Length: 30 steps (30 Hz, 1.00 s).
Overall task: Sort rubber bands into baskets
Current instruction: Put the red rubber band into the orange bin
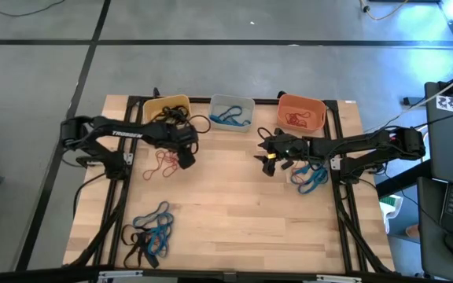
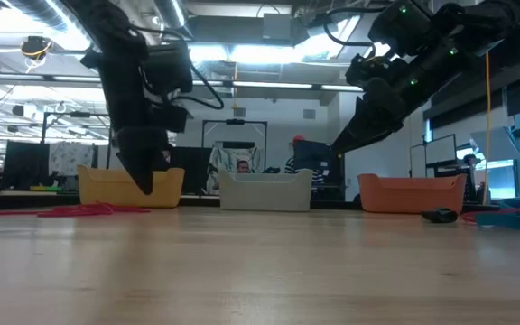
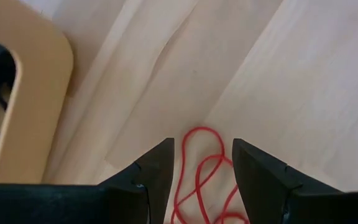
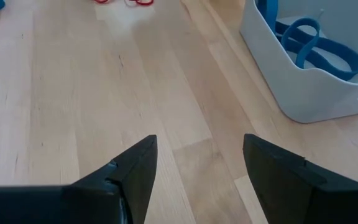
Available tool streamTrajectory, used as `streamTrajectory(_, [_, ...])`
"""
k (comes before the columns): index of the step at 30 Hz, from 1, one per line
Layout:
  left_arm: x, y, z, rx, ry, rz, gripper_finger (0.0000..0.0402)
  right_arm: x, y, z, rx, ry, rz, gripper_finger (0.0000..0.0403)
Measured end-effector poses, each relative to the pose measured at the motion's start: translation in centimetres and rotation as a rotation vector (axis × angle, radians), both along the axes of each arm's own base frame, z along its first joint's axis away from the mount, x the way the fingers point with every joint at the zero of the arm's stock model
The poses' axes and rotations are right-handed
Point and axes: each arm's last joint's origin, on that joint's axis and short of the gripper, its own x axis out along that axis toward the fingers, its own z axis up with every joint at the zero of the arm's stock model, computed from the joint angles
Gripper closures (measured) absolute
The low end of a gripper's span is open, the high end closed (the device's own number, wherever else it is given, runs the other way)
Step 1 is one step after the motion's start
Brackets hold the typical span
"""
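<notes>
Three baskets stand in a row at the table's far edge: yellow [image 1: 167, 108] with black bands, pale grey [image 1: 232, 112] with blue bands, orange [image 1: 301, 114] with red-orange bands. My left gripper [image 1: 185, 154] is open, pointing down just above loose red-orange bands [image 1: 162, 163]. In the left wrist view its fingers [image 3: 202, 146] stand on either side of a red loop [image 3: 201, 129] lying on the wood. My right gripper [image 1: 266, 154] is open and empty above the table in front of the grey basket [image 4: 309, 87].
A heap of blue bands [image 1: 311, 178] lies under the right arm near the table's right edge. A mixed pile of blue and black bands [image 1: 152, 232] lies near the front left. The middle of the table is bare wood. People show in the room behind [image 2: 298, 158].
</notes>
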Motion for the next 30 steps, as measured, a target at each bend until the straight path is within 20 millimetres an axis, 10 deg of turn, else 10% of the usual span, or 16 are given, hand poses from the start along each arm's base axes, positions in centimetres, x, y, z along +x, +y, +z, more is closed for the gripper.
streamTrajectory(14, [1.0,0.3,-2.9,-0.046,0.086,-0.008,0.0247,0.0,0.0,0.0,0.001,0.003,0.002,0.0166])
streamTrajectory(30, [1.3,0.5,-2.9,-0.089,0.076,-0.075,0.0392,0.0,0.0,0.0,0.000,0.003,0.003,0.0166])
